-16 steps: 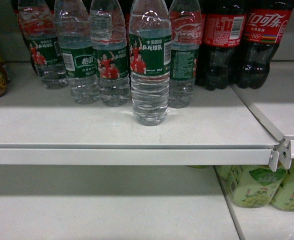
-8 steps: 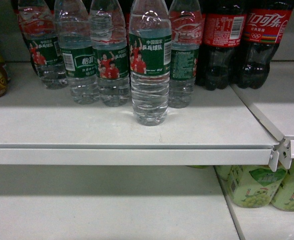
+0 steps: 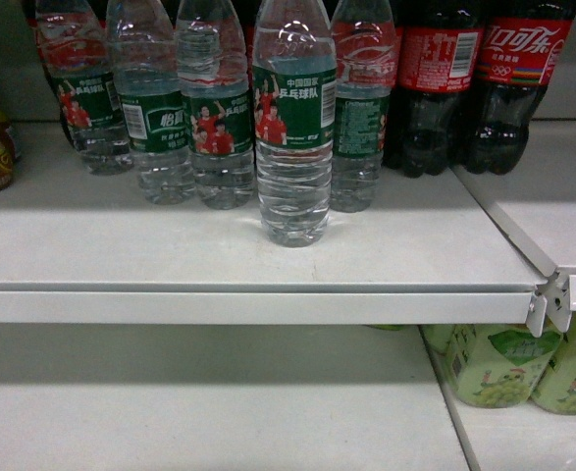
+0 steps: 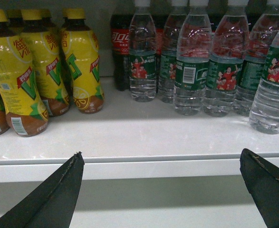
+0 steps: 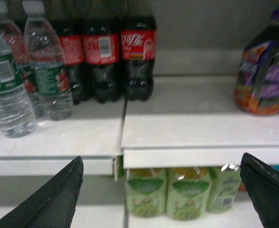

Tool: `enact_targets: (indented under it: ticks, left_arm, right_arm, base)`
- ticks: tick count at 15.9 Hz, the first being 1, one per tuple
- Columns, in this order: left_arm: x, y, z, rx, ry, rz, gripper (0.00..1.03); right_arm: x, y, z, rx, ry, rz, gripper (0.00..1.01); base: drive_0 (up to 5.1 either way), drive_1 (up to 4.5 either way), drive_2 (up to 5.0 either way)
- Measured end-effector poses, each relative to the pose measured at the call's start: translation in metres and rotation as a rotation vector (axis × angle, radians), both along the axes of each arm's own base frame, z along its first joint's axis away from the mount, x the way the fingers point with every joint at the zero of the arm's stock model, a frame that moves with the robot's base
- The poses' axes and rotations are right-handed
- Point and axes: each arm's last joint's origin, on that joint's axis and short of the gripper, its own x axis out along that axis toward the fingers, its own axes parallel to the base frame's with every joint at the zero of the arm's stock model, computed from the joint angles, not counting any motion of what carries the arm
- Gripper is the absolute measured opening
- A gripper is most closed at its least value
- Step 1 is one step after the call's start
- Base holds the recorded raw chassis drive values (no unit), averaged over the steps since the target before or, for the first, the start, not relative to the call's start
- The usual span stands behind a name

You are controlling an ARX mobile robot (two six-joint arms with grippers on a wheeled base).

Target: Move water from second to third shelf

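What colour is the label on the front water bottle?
Green, with red-shirted figures, on the clear ribbed plastic water bottle; head view shows it best.

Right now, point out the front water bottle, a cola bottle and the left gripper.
front water bottle [image 3: 293, 123]: head view, on its green label.
cola bottle [image 3: 439, 61]: head view, on its red label.
left gripper [image 4: 160, 190]: left wrist view, midway between its two dark fingertips, which stand wide apart.
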Motion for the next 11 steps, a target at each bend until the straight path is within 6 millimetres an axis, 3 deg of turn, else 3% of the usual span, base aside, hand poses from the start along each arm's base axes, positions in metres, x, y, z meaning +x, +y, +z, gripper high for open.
enact_targets:
  ticks: [2, 3, 4, 5, 6, 7, 9, 11]
  left_arm:
    - [0.0, 0.0, 0.0, 0.0, 0.0, 0.0, 0.98]
    - [0.0, 0.0, 0.0, 0.0, 0.0, 0.0, 0.98]
    - [0.0, 0.0, 0.0, 0.0, 0.0, 0.0, 0.98]
    - [0.0, 0.0, 0.0, 0.0, 0.0, 0.0, 0.98]
    - [0.0, 0.0, 0.0, 0.0, 0.0, 0.0, 0.98]
    - [0.0, 0.0, 0.0, 0.0, 0.0, 0.0, 0.98]
    - [0.0, 0.0, 0.0, 0.0, 0.0, 0.0, 0.98]
    - [0.0, 0.0, 0.0, 0.0, 0.0, 0.0, 0.98]
  right_arm:
    - [0.0, 0.0, -0.003, 0.058, 0.099, 0.039, 0.98]
    - [0.002, 0.0, -0.005, 0.2, 0.186, 0.061, 0.98]
    - [0.012, -0.001, 0.024, 0.242, 0.107, 0.071, 0.98]
    - [0.047, -0.002, 0.071, 0.23, 0.033, 0.109, 0.98]
    - [0.069, -0.003, 0.097, 0.221, 0.0, 0.117, 0.98]
    - [0.077, -0.001, 0.105, 0.216, -0.009, 0.133, 0.98]
    - [0.087, 0.014, 0.103, 0.191, 0.022, 0.197, 0.98]
    - [0.101, 0.062, 0.079, 0.12, 0.106, 0.332, 0.98]
  base:
    - [0.0, 0.0, 0.0]
    - [0.0, 0.0, 0.0]
    - [0.0, 0.0, 0.0]
    - [0.0, 0.0, 0.0]
    - [0.0, 0.0, 0.0]
    - [0.0, 0.0, 0.0]
    - [0.0, 0.0, 0.0]
    - [0.0, 0.0, 0.0]
